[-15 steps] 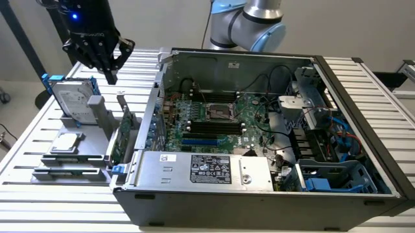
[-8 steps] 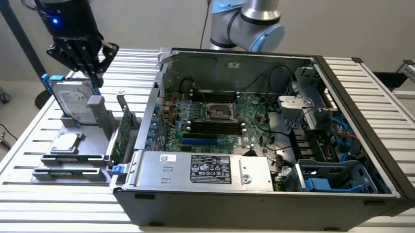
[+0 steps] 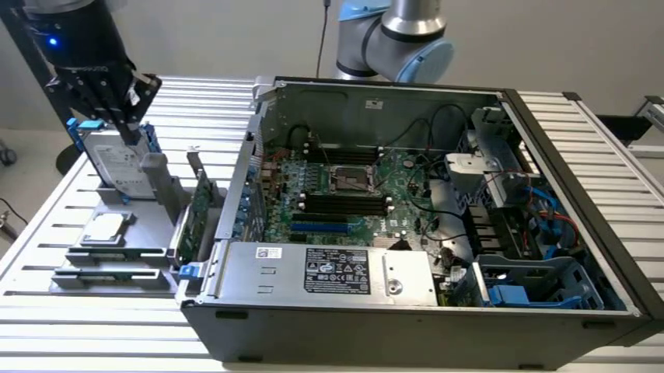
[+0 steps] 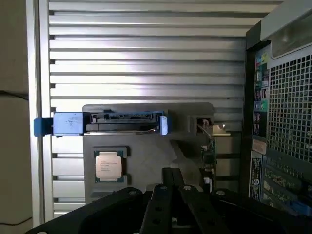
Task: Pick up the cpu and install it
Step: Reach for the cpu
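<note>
**Black gripper [image 3: 130, 130] [image 4: 171, 178] closed on nothing, small flat square silver-topped cpu [image 3: 107, 228] [image 4: 108, 165] not picked up**

The gripper's fingers are pressed together and it hangs over the upright silver hard drive with blue side rails [image 3: 117, 163]. The cpu lies flat in the grey holder [image 3: 155, 233] on the slatted metal surface [image 3: 42, 225], just in front of that drive. It's well below the gripper, not touching it.

**Open drop onto the cpu, crowded route to the case**

The cpu [image 3: 107, 228] lies flat in the grey holder [image 3: 148, 225] on the bench [image 3: 62, 311], with open air above it. The upright hard drive [image 3: 117, 159] rises just beyond it, and the tool [image 3: 129, 132] is at its top edge. Green cards [image 3: 200, 203] stand between the holder and the open case [image 3: 415, 326]. Inside the case the socket [image 3: 353, 180] is uncovered, with cables [image 3: 415, 167] crowding the exterior view's right.
</note>
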Controlling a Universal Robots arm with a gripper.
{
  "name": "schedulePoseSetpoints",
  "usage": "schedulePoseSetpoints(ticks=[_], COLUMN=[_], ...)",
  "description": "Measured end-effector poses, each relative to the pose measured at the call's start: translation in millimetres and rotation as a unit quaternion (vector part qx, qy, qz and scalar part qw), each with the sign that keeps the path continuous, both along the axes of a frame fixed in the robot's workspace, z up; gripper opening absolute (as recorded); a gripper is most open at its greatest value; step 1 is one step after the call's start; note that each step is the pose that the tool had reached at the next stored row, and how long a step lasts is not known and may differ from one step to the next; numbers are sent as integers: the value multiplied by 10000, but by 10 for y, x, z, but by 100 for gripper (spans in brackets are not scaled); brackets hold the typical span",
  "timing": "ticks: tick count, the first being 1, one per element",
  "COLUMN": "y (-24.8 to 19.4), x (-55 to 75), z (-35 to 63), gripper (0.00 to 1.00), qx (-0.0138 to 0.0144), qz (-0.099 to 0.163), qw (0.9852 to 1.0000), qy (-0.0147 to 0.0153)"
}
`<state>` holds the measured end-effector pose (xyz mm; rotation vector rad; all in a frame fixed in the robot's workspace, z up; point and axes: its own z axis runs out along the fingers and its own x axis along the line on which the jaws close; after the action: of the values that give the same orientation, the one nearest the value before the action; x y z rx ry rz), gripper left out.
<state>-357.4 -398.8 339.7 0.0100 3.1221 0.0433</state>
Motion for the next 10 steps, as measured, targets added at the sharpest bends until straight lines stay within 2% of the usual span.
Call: schedulePoseSetpoints(ticks=[10], y=[0], x=[-454], z=[-110], gripper=[11], qx=[-30], qz=[0], qw=[10000], qy=[0])
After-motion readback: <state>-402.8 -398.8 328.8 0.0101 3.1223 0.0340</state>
